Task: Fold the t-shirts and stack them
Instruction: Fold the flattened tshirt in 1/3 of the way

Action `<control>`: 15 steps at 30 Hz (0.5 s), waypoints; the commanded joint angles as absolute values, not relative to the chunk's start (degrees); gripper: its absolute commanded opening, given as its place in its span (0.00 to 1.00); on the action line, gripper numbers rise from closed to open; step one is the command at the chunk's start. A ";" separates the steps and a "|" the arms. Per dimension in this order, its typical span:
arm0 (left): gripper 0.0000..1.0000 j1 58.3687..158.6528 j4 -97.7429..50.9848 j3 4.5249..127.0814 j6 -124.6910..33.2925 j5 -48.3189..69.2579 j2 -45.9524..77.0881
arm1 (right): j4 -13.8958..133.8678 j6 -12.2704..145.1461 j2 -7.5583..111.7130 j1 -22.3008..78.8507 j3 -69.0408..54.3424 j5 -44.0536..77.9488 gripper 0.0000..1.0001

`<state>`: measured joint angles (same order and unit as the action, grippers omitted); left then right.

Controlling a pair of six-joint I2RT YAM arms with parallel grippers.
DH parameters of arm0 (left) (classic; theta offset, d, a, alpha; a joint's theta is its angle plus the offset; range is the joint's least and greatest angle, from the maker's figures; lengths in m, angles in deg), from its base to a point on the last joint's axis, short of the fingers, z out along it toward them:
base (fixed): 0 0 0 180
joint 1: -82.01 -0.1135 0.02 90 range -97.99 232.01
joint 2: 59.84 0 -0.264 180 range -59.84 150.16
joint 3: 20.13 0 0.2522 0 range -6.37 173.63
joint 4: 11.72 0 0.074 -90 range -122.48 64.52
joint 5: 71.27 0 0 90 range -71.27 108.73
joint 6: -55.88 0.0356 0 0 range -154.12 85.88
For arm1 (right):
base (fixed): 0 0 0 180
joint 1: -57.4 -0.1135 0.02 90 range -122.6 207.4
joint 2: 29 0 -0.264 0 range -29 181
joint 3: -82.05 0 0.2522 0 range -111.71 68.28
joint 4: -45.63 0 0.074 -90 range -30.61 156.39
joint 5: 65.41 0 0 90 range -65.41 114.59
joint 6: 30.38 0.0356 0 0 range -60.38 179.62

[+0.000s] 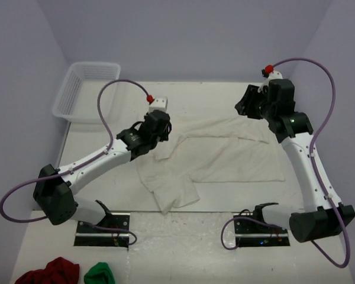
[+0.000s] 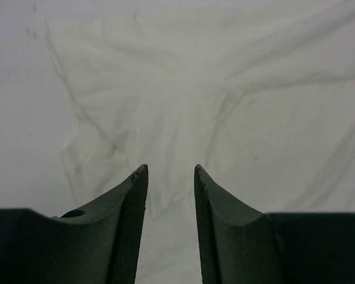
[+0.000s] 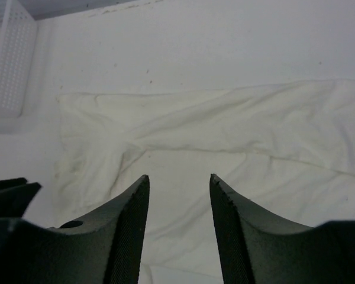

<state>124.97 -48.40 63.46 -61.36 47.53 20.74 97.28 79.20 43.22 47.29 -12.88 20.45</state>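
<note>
An off-white t-shirt point(image 1: 225, 157) lies spread and wrinkled across the middle of the table, with a rumpled flap point(image 1: 171, 192) trailing toward the near edge. My left gripper point(image 1: 164, 134) hovers over the shirt's left part. In the left wrist view it point(image 2: 171, 170) is open, with creased fabric point(image 2: 236, 89) below and nothing between the fingers. My right gripper point(image 1: 244, 107) hangs over the shirt's far right edge. Seen from the right wrist, it point(image 3: 178, 177) is open and empty above the cloth point(image 3: 236, 130).
A white perforated basket point(image 1: 86, 89) stands at the far left corner, and the right wrist view also catches this basket point(image 3: 9, 65). A dark red cloth bundle point(image 1: 50, 273) and a small green one point(image 1: 99, 275) lie at the near left, in front of the arm bases.
</note>
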 commanded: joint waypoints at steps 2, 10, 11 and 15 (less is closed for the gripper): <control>0.39 126.04 -51.24 45.36 -69.17 46.59 20.15 | 94.81 80.02 35.61 47.03 -8.10 15.53 0.47; 0.42 126.04 -50.36 42.06 -69.98 45.98 21.89 | 94.73 78.87 28.92 46.94 -4.75 15.10 0.48; 0.42 126.13 -49.66 41.63 -69.89 45.37 22.25 | 94.81 78.78 29.00 47.03 -4.93 14.92 0.48; 0.45 126.40 -48.60 41.45 -70.24 44.75 23.13 | 94.64 78.61 30.06 47.03 -4.49 14.74 0.48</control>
<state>126.28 -51.53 40.42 -68.14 44.99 22.81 96.58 79.28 29.19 47.16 -5.43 16.58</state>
